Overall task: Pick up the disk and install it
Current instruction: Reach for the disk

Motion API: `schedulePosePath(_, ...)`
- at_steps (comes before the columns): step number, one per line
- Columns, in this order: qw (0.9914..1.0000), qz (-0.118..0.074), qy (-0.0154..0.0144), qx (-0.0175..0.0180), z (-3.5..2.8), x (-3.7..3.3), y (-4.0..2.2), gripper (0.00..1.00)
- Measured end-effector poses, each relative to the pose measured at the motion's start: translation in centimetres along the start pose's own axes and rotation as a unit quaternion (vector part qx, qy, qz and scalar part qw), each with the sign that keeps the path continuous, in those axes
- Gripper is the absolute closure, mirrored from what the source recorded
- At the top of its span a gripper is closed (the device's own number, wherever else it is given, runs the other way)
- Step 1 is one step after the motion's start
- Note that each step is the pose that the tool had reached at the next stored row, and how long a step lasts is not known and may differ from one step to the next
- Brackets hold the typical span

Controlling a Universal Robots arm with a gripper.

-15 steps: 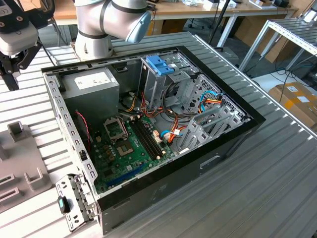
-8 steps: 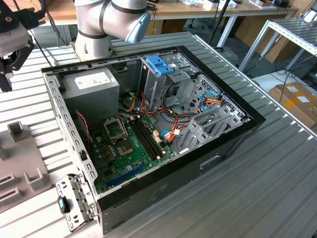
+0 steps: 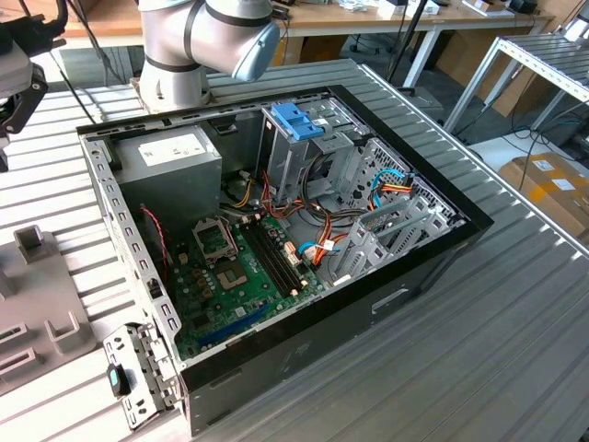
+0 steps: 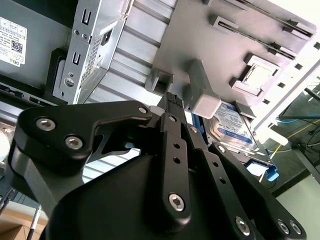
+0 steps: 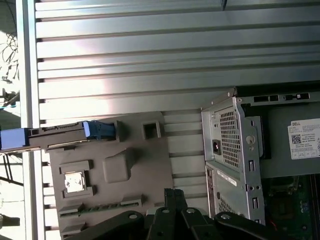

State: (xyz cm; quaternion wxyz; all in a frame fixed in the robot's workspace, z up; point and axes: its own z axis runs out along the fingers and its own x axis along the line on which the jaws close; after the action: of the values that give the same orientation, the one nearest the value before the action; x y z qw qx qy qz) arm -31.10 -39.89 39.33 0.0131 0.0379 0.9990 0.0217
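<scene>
My gripper (image 4: 172,99) looked pinched shut, holding nothing, near the disk (image 4: 232,125), which lay at the edge of the grey holder plate (image 4: 200,30). To grab it well, I judged I should open wide, go slow and miss the grey block (image 4: 202,95). The second wrist view gave me its label; the first wrist view, its thin edge; the exterior view, the drive cage (image 3: 299,138).

Inside an open black computer case (image 3: 368,304) on a ribbed metal table (image 3: 515,350): a green circuit board (image 3: 235,276), a grey metal box (image 3: 170,161), a blue-topped metal cage (image 3: 299,124).
</scene>
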Motion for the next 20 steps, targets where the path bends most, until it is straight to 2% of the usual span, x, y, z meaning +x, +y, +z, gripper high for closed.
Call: schedulePosePath(20, 1.00000, 0.000, 0.0000, 0.0000, -0.05, 1.69, -0.13, 0.89)
